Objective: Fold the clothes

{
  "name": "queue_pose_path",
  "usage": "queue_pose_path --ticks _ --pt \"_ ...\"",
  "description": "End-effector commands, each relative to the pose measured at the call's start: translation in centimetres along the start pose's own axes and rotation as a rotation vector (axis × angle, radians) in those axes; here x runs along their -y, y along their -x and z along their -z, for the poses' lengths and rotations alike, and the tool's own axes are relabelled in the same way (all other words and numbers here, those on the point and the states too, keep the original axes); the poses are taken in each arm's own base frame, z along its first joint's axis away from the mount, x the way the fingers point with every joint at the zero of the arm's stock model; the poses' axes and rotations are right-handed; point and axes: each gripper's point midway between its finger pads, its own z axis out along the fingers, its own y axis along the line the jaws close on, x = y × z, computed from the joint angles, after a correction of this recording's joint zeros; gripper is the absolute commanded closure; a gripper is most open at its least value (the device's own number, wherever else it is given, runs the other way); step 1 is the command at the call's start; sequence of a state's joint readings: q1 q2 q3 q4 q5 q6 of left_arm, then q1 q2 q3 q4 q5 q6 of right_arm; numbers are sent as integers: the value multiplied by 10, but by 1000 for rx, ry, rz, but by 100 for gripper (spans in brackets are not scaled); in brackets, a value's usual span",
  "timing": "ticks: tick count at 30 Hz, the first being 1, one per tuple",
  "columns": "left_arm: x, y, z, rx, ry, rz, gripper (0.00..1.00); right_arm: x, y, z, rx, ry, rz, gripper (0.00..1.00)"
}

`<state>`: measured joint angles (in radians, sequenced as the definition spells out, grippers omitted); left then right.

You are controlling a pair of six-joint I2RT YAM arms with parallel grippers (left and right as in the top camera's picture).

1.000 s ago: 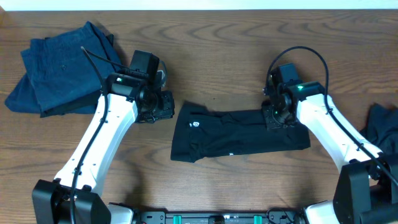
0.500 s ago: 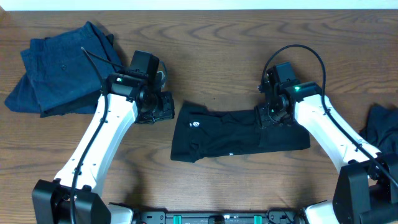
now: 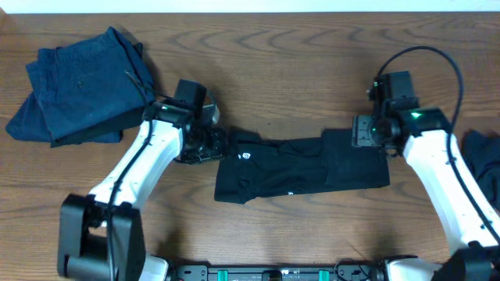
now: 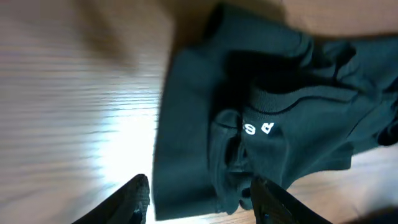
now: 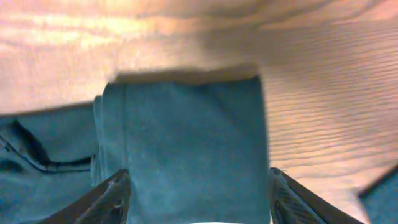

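Wood-grain bench [image 3: 273,55] filled all three views, pale and glaring under the wrist cameras. In the left wrist view the left end effector [image 4: 199,186] had its fingers [image 4: 134,200] well apart at the bottom edge, cut off by the frame so only the tips showed. Between them lay the left end of the black garment [image 4: 261,112], rumpled, with a white print [image 4: 258,129] on a raised fold. The view was blurred, so I could not tell whether the tips touched the cloth.

The right end effector [image 5: 199,186] also had its fingers [image 5: 109,198] spread, with a squared, folded edge of the same garment lying flat between them. The fingers were not closed on it.

From overhead the garment stretched across the bench's middle. The left end effector sat at the garment's upper-left corner and the right one over its upper-right part. The left arm [image 3: 141,168] reached in from the lower left, its forearm slanting up toward the garment. The right arm [image 3: 441,168] came from the lower right, bent at the elbow, with its base cut off.

A blue denim pile [image 3: 74,86] lay at the upper left, well apart from the garment. A dark blue cloth [image 3: 486,160] was cropped by the right edge and partly hidden behind the right arm.
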<state>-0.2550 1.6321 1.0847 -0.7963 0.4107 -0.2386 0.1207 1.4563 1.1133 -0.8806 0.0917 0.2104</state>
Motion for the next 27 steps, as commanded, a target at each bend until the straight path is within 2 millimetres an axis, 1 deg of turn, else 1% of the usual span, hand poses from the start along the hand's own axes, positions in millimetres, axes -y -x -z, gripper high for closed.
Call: queue_pose_path --ticks 1,3,10,16,17,18,20,21,22,24,27 --pt "13 -17 -22 -91 -96 -79 45 11 7 9 27 -23 -48 32" --pt "18 -23 -34 -133 -123 -115 45 12 6 8 20 -22 -52 31" --pt "19 -42 -72 -249 -94 -133 45 13 5 8 16 -23 -51 31" --pt "21 -53 -92 -303 -78 -154 46 13 4 8 11 -24 -51 31" --pt "21 -53 -93 -305 -77 -156 48 13 3 8 10 -25 -51 31" --pt "21 -53 -94 -303 -77 -157 56 13 3 8 8 -25 -51 31" --pt "20 -51 -94 -294 -68 -158 75 13 3 8 7 -25 -50 31" --pt "16 -48 -93 -286 -51 -155 81 13 3 8 7 -25 -50 31" --pt "12 -46 -93 -278 -32 -153 92 13 2 8 6 -25 -50 31" --pt "2 -42 -91 -262 7 -141 94 13 2 8 4 -26 -50 31" --pt "-14 -34 -84 -241 47 -105 94 14 0 8 -2 -28 -49 31"
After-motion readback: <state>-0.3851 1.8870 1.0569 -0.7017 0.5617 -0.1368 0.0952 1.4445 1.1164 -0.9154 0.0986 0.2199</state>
